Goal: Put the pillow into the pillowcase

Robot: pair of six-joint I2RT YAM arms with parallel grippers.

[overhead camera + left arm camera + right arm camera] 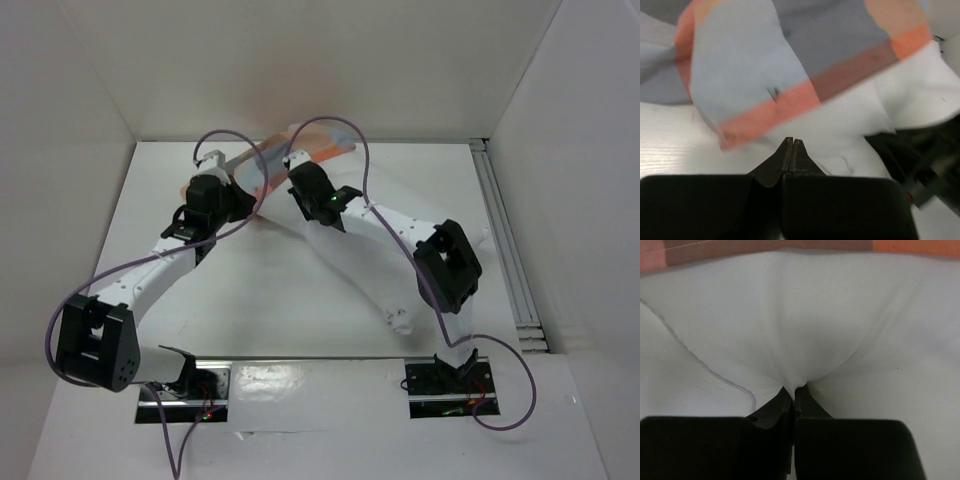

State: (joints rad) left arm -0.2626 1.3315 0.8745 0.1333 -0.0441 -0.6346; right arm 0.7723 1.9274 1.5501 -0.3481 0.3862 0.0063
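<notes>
Stuffing in hand: right pincer point(794, 388) pinched the pillow point(805, 315), left pincer point(791, 144) clenched near the pillowcase point(745, 65), hold unclear; a push deeper seemed next.

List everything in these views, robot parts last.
pillowcase: one, checked orange, light blue, grey and tan, far side of table, overlapping the pillow.
pillow: one, white, far middle of table, partly under the pillowcase.
table: one, white, beneath everything.
rails: one set, silver, along the table's right edge.
cables: two, purple, one looping off each arm.
left arm: one, white and black, reaching from near left.
right arm: one, white and black, reaching from near right.
left gripper: one, black, shut, tips at the pillow; grip unclear.
right gripper: one, black, shut on puckered pillow fabric.
</notes>
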